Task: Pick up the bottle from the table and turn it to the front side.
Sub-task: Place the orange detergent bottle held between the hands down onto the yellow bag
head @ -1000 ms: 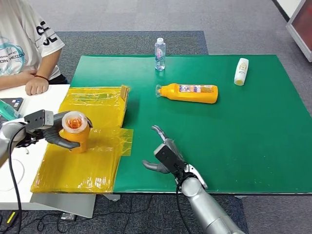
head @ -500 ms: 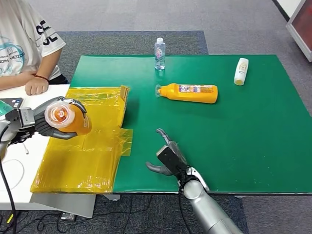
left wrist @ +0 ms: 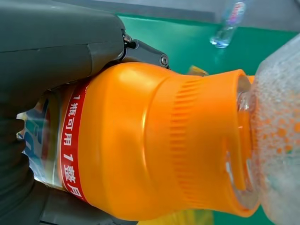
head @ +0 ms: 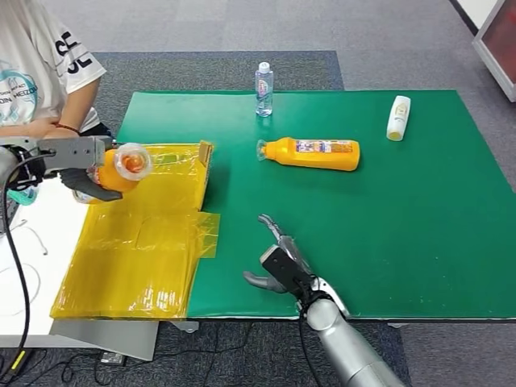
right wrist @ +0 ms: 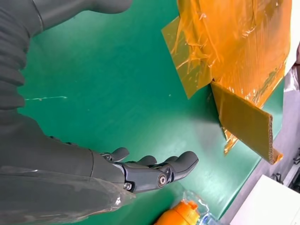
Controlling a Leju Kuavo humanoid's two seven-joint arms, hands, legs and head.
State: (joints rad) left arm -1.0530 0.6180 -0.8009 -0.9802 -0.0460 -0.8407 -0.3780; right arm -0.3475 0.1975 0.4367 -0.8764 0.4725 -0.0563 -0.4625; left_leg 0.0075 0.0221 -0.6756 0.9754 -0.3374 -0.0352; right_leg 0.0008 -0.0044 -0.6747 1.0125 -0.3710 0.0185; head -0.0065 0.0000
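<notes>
Left hand point(head: 79, 173) grips the orange bottle point(head: 118, 168) on its side above the yellow sheet point(head: 143, 242) at the tabletop's left edge.

The bottle's clear cap points toward the green mat point(head: 365, 234), and it hangs clear of the sheet. The left wrist view shows what the head view cannot: a red label band with white characters on the bottle point(left wrist: 141, 140), and bubbles inside the cap. The right hand point(head: 283, 262) hovers over the mat near the front edge, fingers spread and holding nothing; its wrist view shows a raised cardboard flap point(right wrist: 244, 122) at the sheet's edge. A long orange bottle point(head: 314, 153) lies mid-mat, a small clear bottle point(head: 264, 89) stands at the far edge, and a white bottle point(head: 399, 118) lies toward the far right corner. A person point(head: 36, 72) sits at the far left corner.
</notes>
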